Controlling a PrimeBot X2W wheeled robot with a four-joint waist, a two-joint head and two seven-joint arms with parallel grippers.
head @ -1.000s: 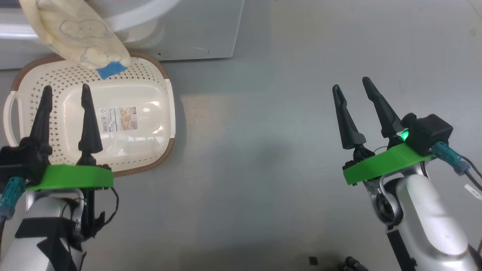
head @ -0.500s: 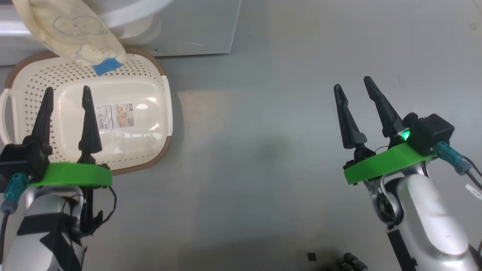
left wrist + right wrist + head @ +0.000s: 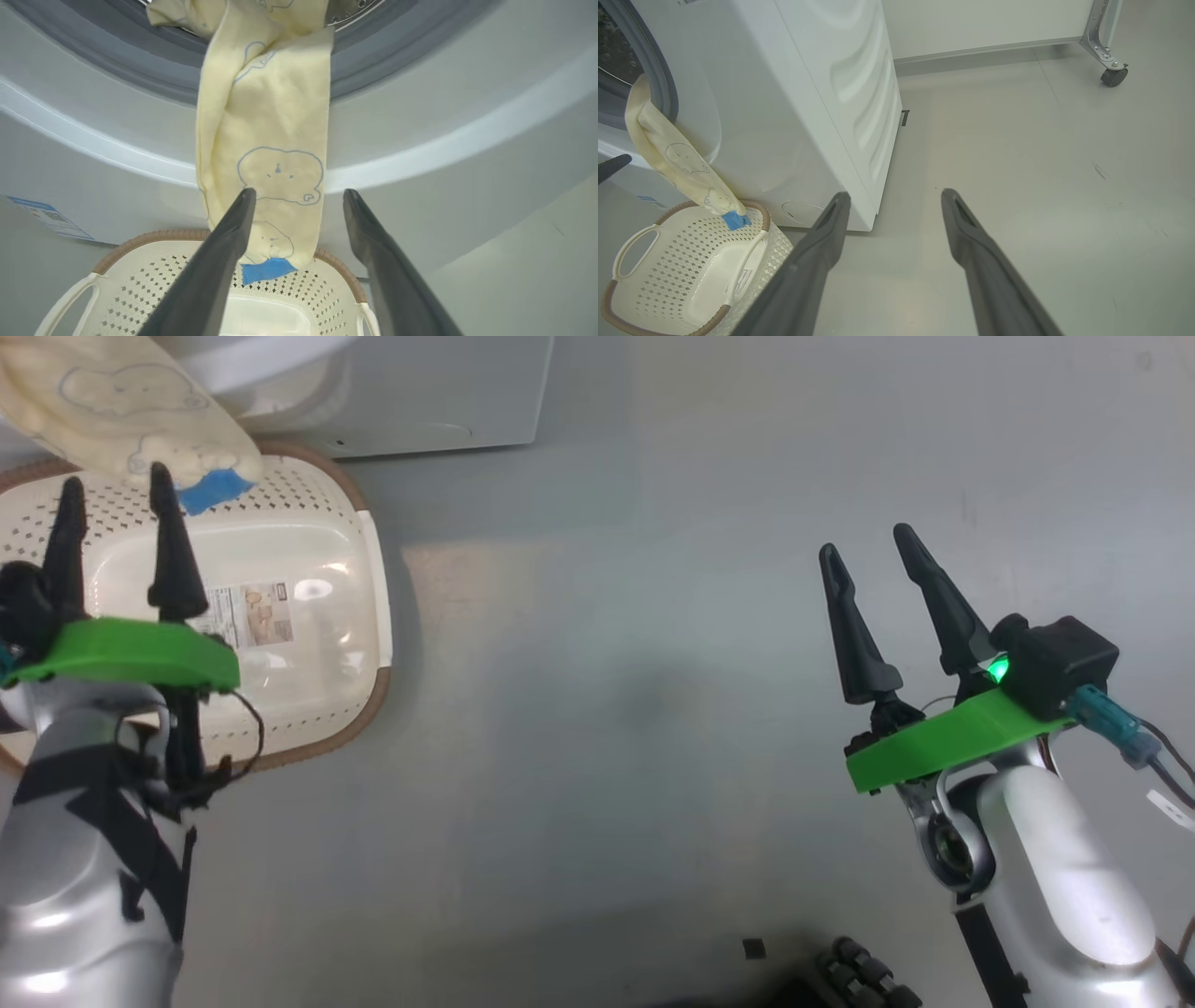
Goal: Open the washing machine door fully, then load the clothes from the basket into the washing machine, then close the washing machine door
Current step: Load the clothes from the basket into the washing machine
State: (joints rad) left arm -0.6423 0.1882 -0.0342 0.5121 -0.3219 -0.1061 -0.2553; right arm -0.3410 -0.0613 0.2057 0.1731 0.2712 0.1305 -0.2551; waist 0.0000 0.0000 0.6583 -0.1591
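Fingers of left gripper (image 3: pixel 114 483) are held wide apart, nothing gripped. Clothes (image 3: pixel 271 140) are seen at 12 o'clk, draped from washing machine (image 3: pixel 822 93) opening, top cut off, blue end over basket (image 3: pixel 372 569) rim. Right gripper (image 3: pixel 865 541) is spread too, empty, over floor.

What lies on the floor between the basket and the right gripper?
Nothing. In the head view, the grey floor between the basket and the right gripper is bare.
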